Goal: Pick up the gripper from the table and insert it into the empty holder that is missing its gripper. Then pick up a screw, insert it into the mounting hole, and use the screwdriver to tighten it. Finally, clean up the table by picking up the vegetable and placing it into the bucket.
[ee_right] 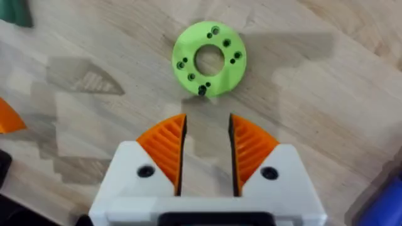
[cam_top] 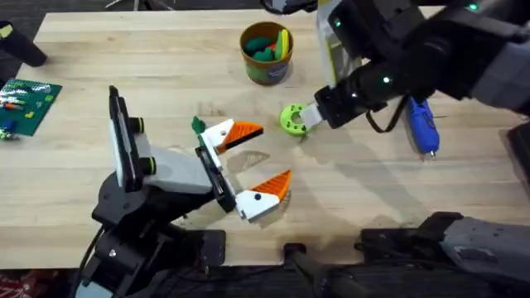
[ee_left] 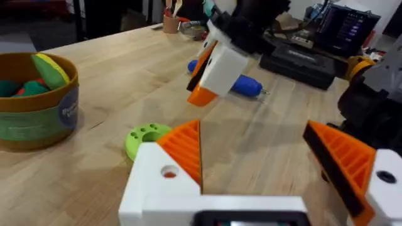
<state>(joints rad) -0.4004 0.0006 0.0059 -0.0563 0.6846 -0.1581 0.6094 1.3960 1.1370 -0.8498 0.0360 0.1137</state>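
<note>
The lime-green ring-shaped gripper (cam_top: pixel 291 119) (ee_right: pixel 209 59) lies flat on the table, below the bucket (cam_top: pixel 267 73) in the overhead view. My right gripper (cam_top: pixel 309 117) (ee_right: pixel 206 119) hovers just short of the ring, open by a narrow gap with nothing between its orange pads. My left gripper (cam_top: pixel 276 151) (ee_left: pixel 251 132) stands wide open and empty, to the left of the ring (ee_left: pixel 146 137). The blue screwdriver (cam_top: pixel 422 124) (ee_left: pixel 242 85) lies to the right, under the right arm. The bucket (ee_left: pixel 38 119) holds green, red and yellow toy pieces. The holder and screw are out of view.
A small dark green piece (cam_top: pixel 197 125) lies on the table beside the left gripper's far finger; I cannot tell what it is. A green board (cam_top: pixel 29 103) with small parts sits at the left edge. Black equipment (ee_left: pixel 298 59) stands beyond the screwdriver.
</note>
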